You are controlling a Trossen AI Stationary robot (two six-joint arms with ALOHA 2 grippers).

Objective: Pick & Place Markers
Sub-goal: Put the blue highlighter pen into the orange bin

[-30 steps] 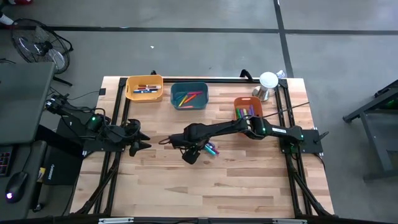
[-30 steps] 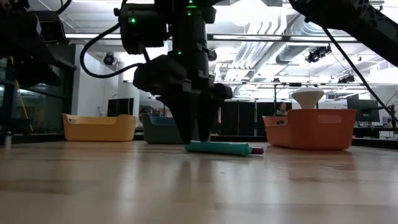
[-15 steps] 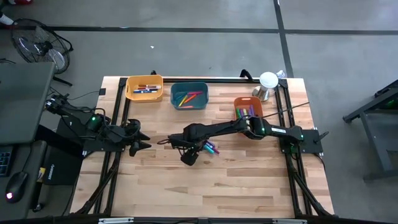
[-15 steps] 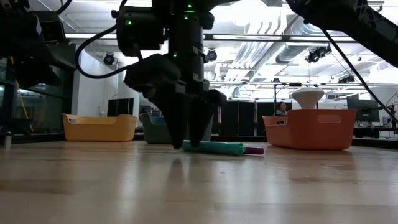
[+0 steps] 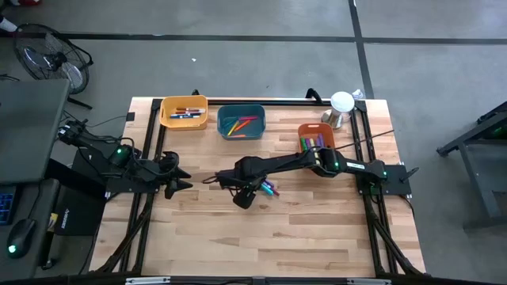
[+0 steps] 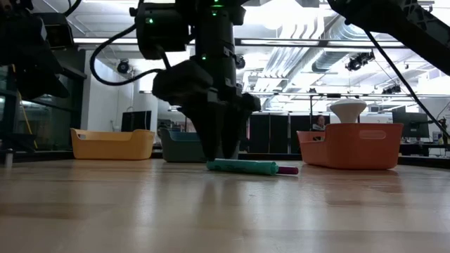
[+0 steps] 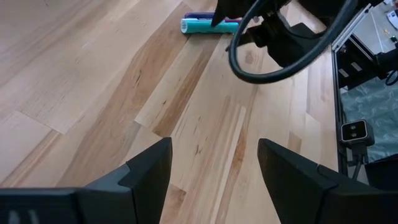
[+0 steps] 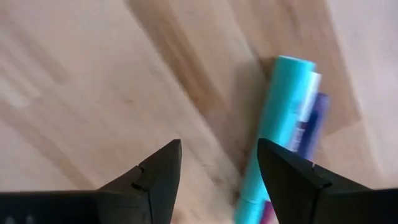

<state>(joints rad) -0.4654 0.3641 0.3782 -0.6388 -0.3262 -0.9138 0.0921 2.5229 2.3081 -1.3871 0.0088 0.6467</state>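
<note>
high view: right hand [image 5: 245, 197] reaches to mid worktop [image 5: 317, 237], fingers apart, nothing in them. Loose markers [image 5: 268, 188] lie just right of it, touching each other. Left hand [image 5: 181, 179] waits at the left edge, also apart and empty. Along the far edge: yellow bin [image 5: 184, 112], teal bin [image 5: 241, 121], orange bin [image 5: 316, 137], each with markers inside.
low view: right hand hangs fingertips-down at the teal marker [image 6: 242, 166], its end at or just beside the fingertips; contact can't be called. Purple tip shows past the teal one's right end.
left wrist view: left hand's fingers [image 7: 149, 171] spread, bare wood between. Teal marker far off, under the right arm.
right wrist view: right hand's fingers [image 8: 160, 171] spread; teal marker beside the gap, not inside it. Purple marker [image 8: 313, 121] pressed along its side.
handling: judged light, stiff, smooth plastic; round, so it rolls if nudged. Grip mid-barrel across the width. Neighbour touching means risk of dragging both.
change vs earlier: right hand has shifted back right toward the marker after drifting left half a second ago. Teal marker shifted slightly left. Left arm unchanged.
</note>
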